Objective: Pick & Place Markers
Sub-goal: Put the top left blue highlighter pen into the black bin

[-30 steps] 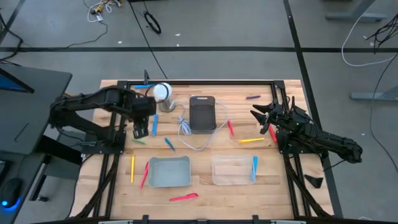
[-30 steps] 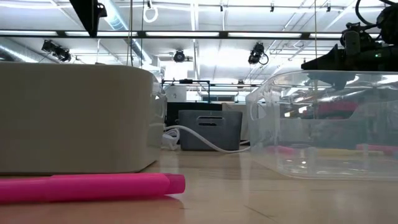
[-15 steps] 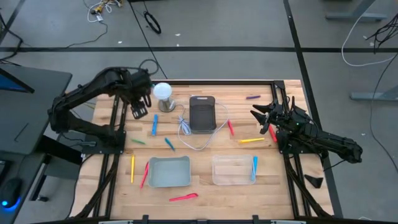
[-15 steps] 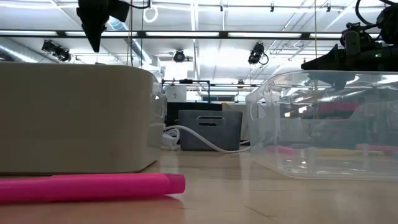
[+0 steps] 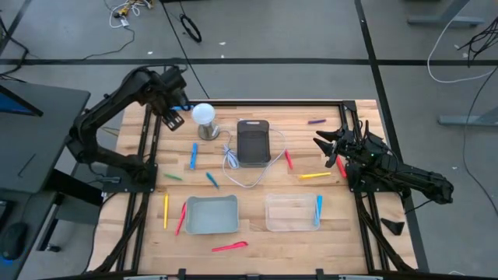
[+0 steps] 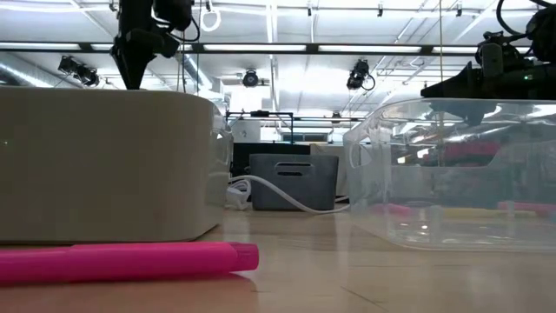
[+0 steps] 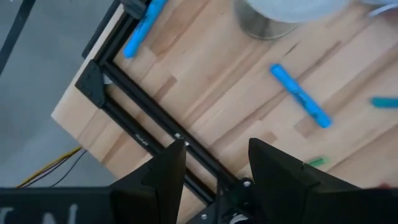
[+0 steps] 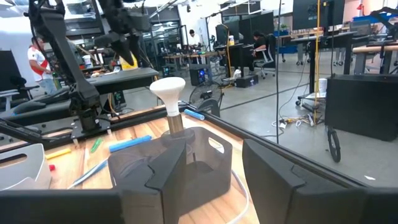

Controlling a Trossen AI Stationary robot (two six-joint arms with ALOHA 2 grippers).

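High view: left pincer (image 5: 173,118) hovering open and empty over the bench's (image 5: 257,233) far-left corner. Blue marker (image 5: 194,155) lying just nearer, long axis near-far. Right pincer (image 5: 330,145) waiting open and empty beside the yellow marker (image 5: 315,176).

Left arm: showing matte black, jointed links
Left gripper (image 5: 173,118): showing two dark, wedge-shaped fingers (image 7: 163,177)
Right arm: showing the same black, angular casing
Right gripper (image 5: 321,143): showing two dark, blocky fingers (image 8: 163,169)
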